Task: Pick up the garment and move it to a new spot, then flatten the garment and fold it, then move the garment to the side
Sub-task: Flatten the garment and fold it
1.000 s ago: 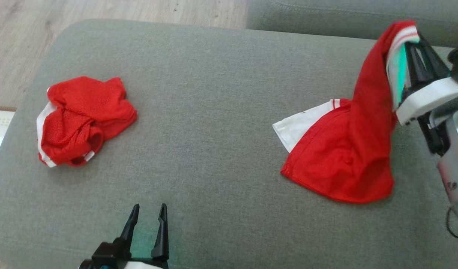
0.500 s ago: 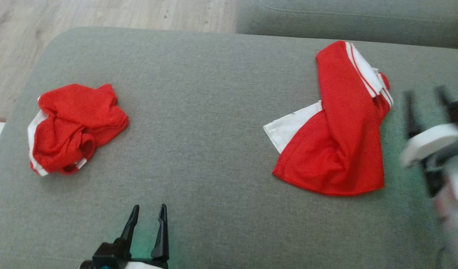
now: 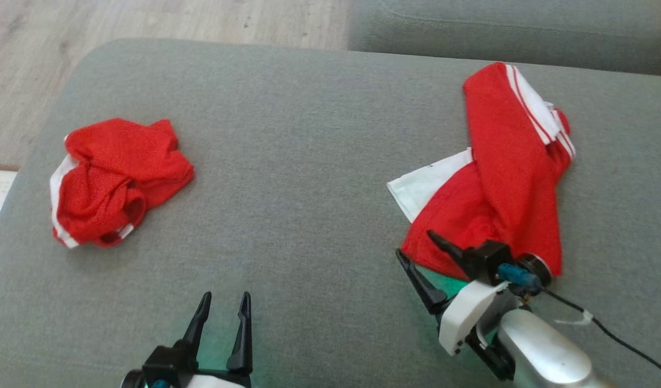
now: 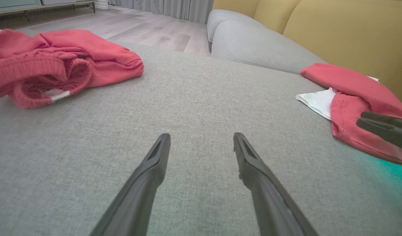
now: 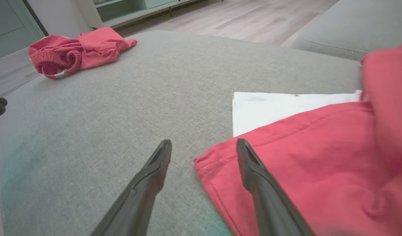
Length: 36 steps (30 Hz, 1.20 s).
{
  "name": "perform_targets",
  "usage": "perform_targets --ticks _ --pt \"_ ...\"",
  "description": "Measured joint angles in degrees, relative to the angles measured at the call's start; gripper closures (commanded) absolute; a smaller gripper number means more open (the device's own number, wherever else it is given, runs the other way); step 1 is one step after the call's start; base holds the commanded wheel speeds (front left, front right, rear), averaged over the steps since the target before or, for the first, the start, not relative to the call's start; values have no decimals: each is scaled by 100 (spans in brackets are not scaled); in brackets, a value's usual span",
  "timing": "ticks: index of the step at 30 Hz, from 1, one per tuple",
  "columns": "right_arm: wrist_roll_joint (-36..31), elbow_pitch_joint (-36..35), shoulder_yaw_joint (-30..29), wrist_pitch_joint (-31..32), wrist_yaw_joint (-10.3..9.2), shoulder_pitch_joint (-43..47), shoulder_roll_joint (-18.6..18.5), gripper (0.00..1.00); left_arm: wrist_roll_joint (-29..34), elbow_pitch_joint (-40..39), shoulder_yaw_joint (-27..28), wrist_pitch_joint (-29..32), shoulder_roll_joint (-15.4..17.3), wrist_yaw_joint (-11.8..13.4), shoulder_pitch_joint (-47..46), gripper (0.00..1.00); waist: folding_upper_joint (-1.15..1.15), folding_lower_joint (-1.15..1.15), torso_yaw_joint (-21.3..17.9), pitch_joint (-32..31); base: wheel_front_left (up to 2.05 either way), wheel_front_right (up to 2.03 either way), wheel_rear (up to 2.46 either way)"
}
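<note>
Two red garments lie on the grey sofa cushion [image 3: 309,161] in the head view: the garment [image 3: 503,178] with its white panel and striped band at the right, and a crumpled red garment [image 3: 115,180] well apart at the left. A second ago the right gripper [image 3: 415,243] was clamped on the garment's striped end and held it up at the far right. Now that end lies dropped across the rest of the cloth, and the gripper has come round to the near hem, fingers spread, holding nothing. One finger is over the red hem, the other over bare cushion. The left gripper [image 3: 226,296] sits at the bottom edge as before, fingers apart and empty.

From the left wrist view, the left gripper [image 4: 201,135] is spread above bare cushion. The crumpled red garment [image 4: 56,62] lies at the upper left and the garment [image 4: 351,88] at the right, before a yellow backrest [image 4: 345,29].

From the right wrist view, the right gripper [image 5: 203,141] stands open astride the garment's [image 5: 319,157] near corner, with its left finger over cushion and its right finger over red cloth. Whether either touches, I cannot tell. The white panel [image 5: 279,108] lies flat just beyond.
</note>
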Motion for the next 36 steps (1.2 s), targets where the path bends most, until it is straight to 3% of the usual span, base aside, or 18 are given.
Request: perform_targets --ticks 9,10,11,12,13,18,22,29,33,36 --pt "-79 699 -33 210 0 -125 42 0 -2 8 7 0 -1 10 3 0 0 0 215 94 0 0 0" --pt "-112 737 -47 210 0 -169 52 4 -2 8 8 0 0 18 3 0 0 0 222 100 0 0 0" --pt "-127 768 -47 209 0 -202 52 23 -7 8 8 0 0 18 3 0 0 0 225 104 0 0 0" --pt "-127 800 -46 209 0 -226 53 72 -38 8 8 0 -1 21 3 0 0 0 224 105 0 0 0" --pt "-127 815 -43 191 0 -238 51 100 -60 8 8 0 -1 34 3 0 0 0 220 105 0 0 0" --pt "-8 664 -65 -153 0 -249 41 100 -112 -23 -19 0 0 41 3 0 0 0 185 109 0 0 0" --pt "158 30 -190 -324 0 -641 21 100 -120 -29 -126 0 0 40 -2 0 0 0 223 108 0 0 0" --pt "261 -1011 -425 -374 0 -3039 -120 100 -153 -3 -279 0 0 33 -51 0 0 1 590 49 0 0 0" --pt "339 -1171 -833 -421 0 -4207 -73 100 -154 19 -299 0 0 41 -40 0 0 1 897 -33 0 0 0" --pt "321 -1121 -860 -424 0 -4527 -136 100 -155 19 -215 0 0 41 22 0 0 0 1049 -124 0 0 0"
